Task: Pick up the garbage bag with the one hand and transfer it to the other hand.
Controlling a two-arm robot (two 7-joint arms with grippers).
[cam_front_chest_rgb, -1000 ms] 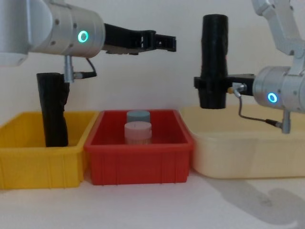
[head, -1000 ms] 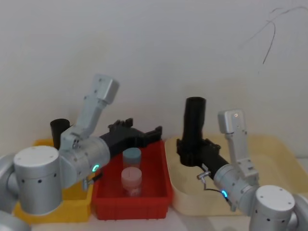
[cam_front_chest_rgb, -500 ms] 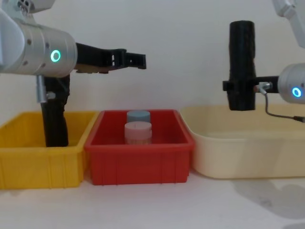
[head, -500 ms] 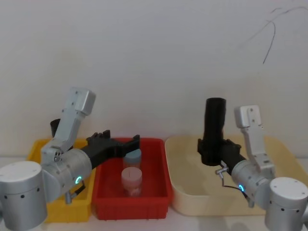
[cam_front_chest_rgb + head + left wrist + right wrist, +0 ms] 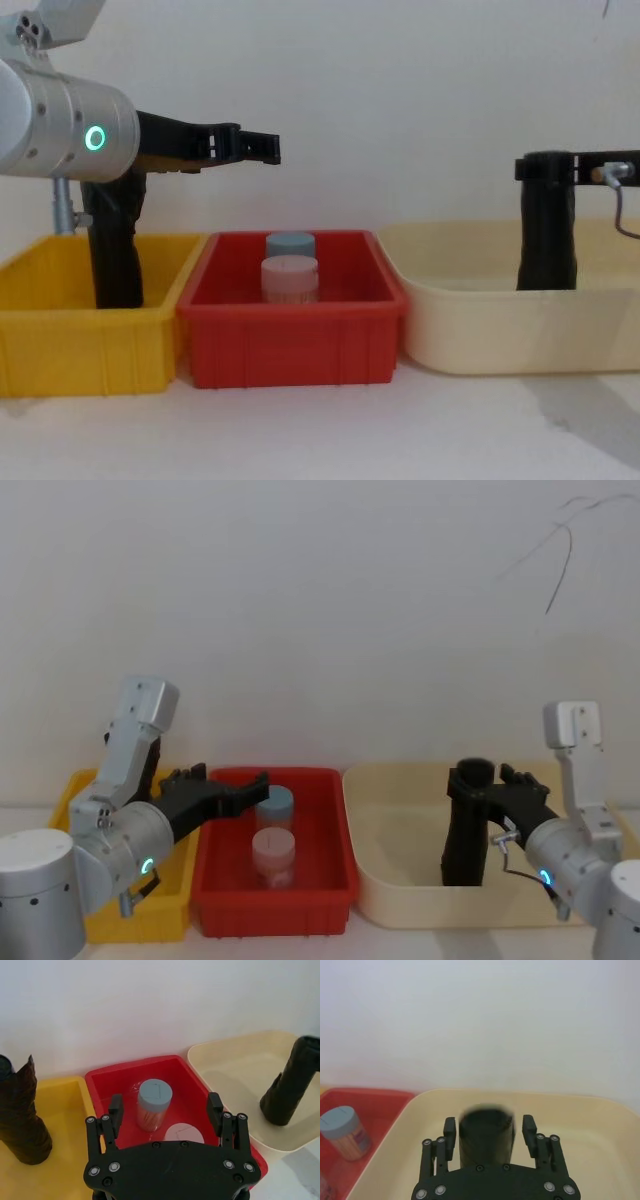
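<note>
Right gripper (image 5: pixel 489 1135) at garbage bag (image 5: pixel 547 230) top; grip we cannot tell. Bag mid cream tub (image 5: pixel 470 330), walls well apart. Left gripper (image 5: pixel 262 150) spread, empty, over red bin (image 5: pixel 290 345). Bag earlier aloft, now down in tub.

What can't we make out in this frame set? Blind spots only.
1) Base of the garbage bag: chest view, behind the front wall of the beige tub.
2) Its top: right wrist view, blurred.
3) The other black roll: chest view, top behind the wrist of the left claw, base behind the yellow bin wall.
4) The right claw: chest view, cut off by the right edge.
</note>
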